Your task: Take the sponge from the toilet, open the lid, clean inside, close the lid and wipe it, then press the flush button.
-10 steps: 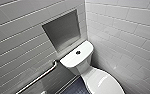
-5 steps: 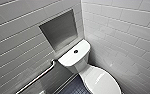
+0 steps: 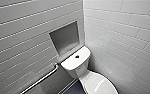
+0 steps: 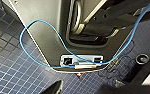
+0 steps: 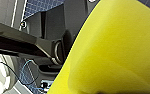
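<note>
Item: white glossy ceramic toilet (image 3: 79, 68) set in a corner of grey-white tiled walls (image 3: 121, 32). Its smooth white oval lid (image 3: 99, 85) lies shut over the bowl. The small dark round flush button (image 3: 77, 56) sits at the centre of the tank top. A square recessed wall niche (image 3: 65, 37) is just above the tank, and a steel grab bar (image 3: 44, 77) runs along the wall beside it. Dark blue mosaic floor (image 4: 16, 75) lies at the toilet's foot, with a thin blue cable (image 4: 26, 32) looped over the robot's base. The bright yellow sponge block (image 5: 116, 50) is off the toilet, pinched in the right claw above the floor. Left claw: state cannot be told.
</note>
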